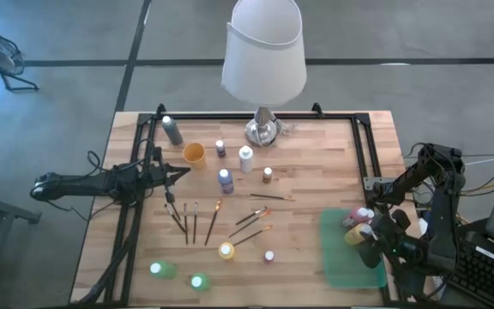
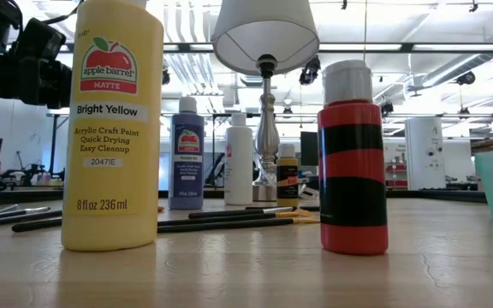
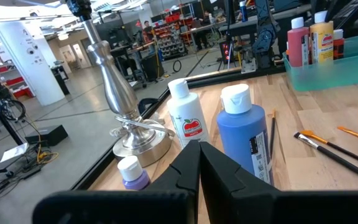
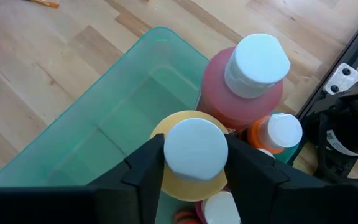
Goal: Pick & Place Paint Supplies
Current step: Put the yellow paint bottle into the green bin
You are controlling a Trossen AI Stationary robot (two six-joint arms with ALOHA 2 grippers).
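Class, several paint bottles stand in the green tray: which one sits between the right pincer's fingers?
The yellow bottle with the white cap; the pink bottle and orange bottle stand beside it, outside the right pincer.

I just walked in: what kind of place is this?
Probably a robotics lab or workshop: a wooden table with paint bottles, under ceiling strip lights, and equipment racks in the hall behind.
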